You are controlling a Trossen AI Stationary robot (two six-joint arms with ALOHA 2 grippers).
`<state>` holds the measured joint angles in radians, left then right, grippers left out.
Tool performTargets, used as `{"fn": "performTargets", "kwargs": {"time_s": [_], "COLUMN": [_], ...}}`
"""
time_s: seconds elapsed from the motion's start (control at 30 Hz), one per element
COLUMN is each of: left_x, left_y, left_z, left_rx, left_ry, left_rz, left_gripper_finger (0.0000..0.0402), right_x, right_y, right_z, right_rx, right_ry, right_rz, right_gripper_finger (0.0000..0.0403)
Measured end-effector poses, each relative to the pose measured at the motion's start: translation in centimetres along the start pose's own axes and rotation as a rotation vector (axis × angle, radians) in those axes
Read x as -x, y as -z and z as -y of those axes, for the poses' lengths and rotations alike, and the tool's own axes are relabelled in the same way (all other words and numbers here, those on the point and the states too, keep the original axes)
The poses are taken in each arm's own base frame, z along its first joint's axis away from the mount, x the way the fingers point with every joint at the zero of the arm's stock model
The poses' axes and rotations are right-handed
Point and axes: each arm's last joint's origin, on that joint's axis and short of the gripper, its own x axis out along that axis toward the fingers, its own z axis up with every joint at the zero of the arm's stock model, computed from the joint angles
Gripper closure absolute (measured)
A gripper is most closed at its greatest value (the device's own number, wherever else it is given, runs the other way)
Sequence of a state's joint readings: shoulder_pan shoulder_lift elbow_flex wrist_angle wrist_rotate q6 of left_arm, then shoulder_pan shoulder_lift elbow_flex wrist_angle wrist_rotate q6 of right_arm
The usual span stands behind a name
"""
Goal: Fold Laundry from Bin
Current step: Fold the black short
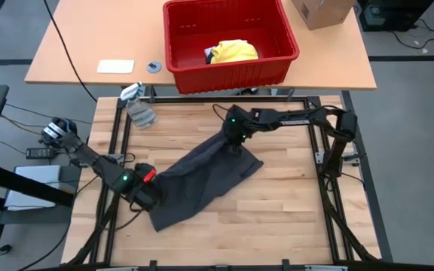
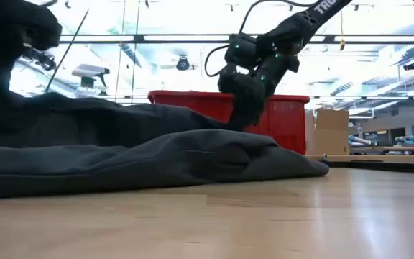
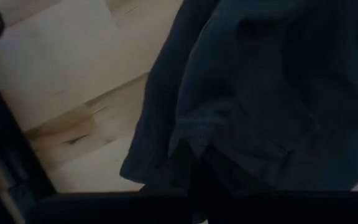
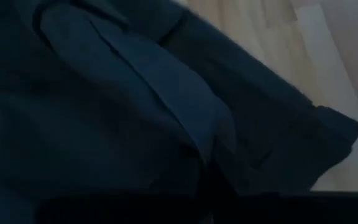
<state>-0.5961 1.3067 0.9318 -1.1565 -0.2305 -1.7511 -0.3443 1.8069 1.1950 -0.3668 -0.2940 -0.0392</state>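
Sitting in the red bin (image 1: 230, 45), yellow laundry (image 1: 234, 51); both grippers (image 1: 148, 196) (image 1: 236, 141) pinch the dark grey garment (image 1: 202, 181).

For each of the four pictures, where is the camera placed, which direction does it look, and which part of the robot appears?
High: overhead, straight down; both arms, left gripper, right gripper, dark grey garment, red bin.
Low: tabletop height, level across; right gripper above garment.
Left wrist: close on cloth; own fingers hidden.
Right wrist: close on cloth.
Shared: all show the garment.
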Motion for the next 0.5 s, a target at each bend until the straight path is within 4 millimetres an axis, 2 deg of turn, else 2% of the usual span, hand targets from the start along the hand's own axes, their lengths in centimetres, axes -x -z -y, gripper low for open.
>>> {"fn": "performTargets", "kwargs": {"time_s": [0.23,0.33,0.5], "left_x": [1.0,2.4,5.6], "left_y": [-1.7,-1.9,-1.6], "left_z": [-0.7,-0.2,1.9], "left_rx": [-0.053,-0.106,-0.261], "left_ry": [0.076,0.168,0.407], "left_rz": [-0.005,0.003,0.038], "left_gripper_finger": [0.0385,0.0389,0.0389], "right_x": [3.7,5.5,9.2], "right_y": [-1.3,-1.6,-1.6], "right_z": [-1.2,-1.8,-3.4], "right_rx": [0.028,0.048,0.067], "right_ry": [-0.016,-0.043,-0.126], "right_rz": [0.111,0.159,0.201], "right_gripper_finger": [0.039,0.039,0.039]}}
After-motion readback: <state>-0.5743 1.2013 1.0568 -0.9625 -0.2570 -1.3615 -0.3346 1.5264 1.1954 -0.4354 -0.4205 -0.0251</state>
